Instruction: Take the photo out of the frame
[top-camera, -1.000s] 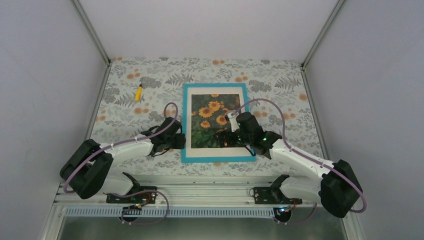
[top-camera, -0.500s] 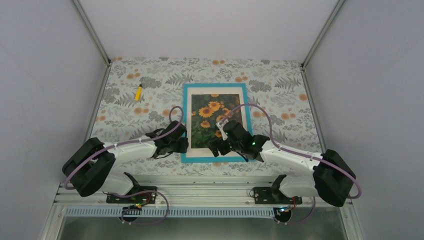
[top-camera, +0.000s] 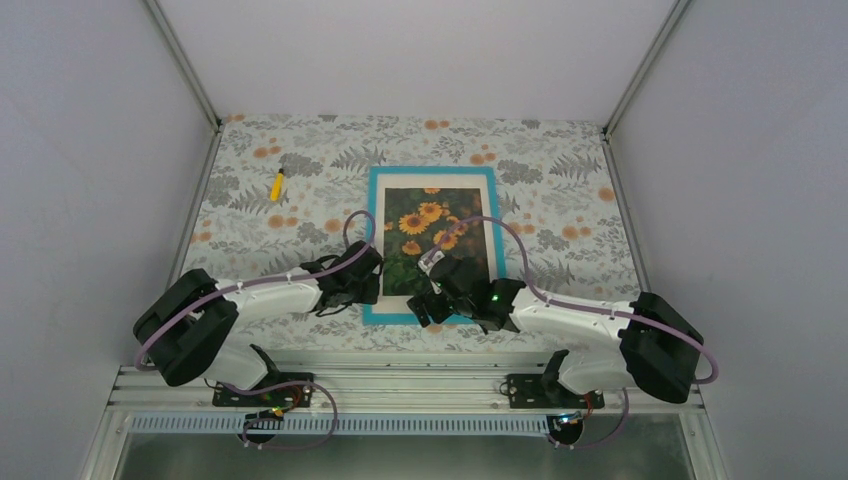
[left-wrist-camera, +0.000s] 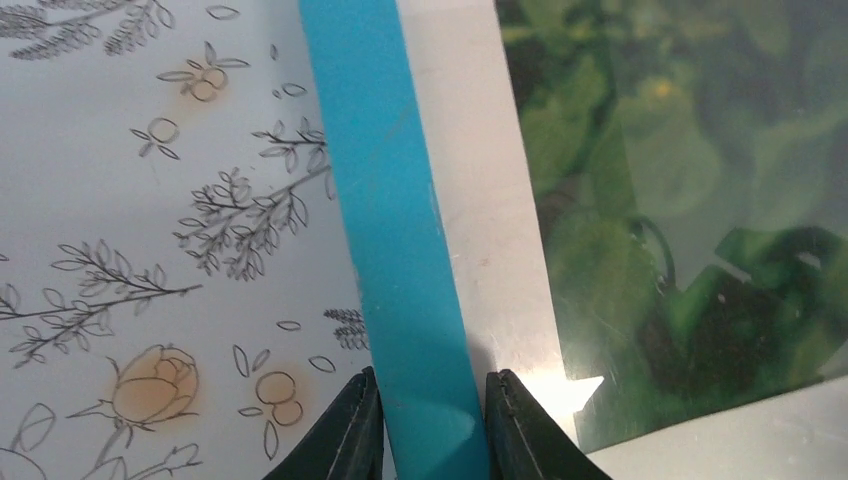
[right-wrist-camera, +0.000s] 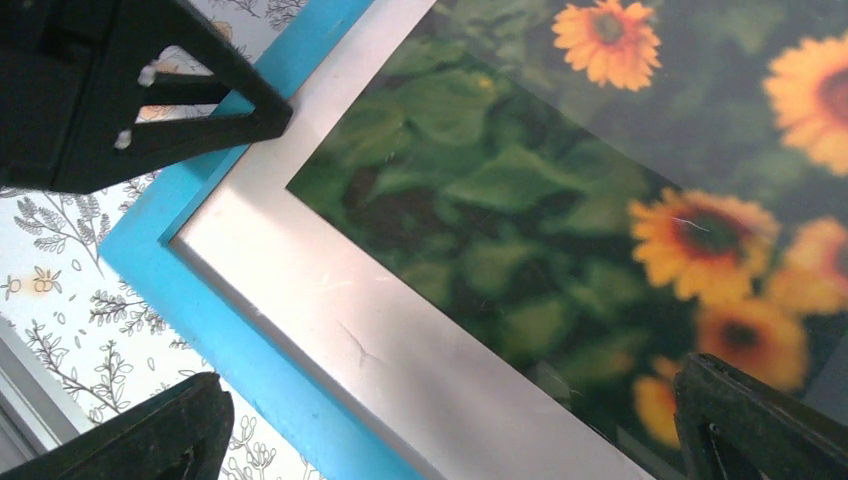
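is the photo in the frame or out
In. The photo lies behind the cream mat, enclosed by the frame, flat on the table.

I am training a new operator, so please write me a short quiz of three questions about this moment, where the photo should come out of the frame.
1. True or false: the right tool is closed on the flat rectangular sunflower photo print.
2. Which part lies between the fingers of the left tool? A) a side bar of the turquoise-blue rectangular picture frame; B) the cream-white mat; C) the yellow pen.
3. Is the photo still inside the frame?
Key: 1 false, its jaws stand wide open over the frame's corner; 2 A; 3 yes.
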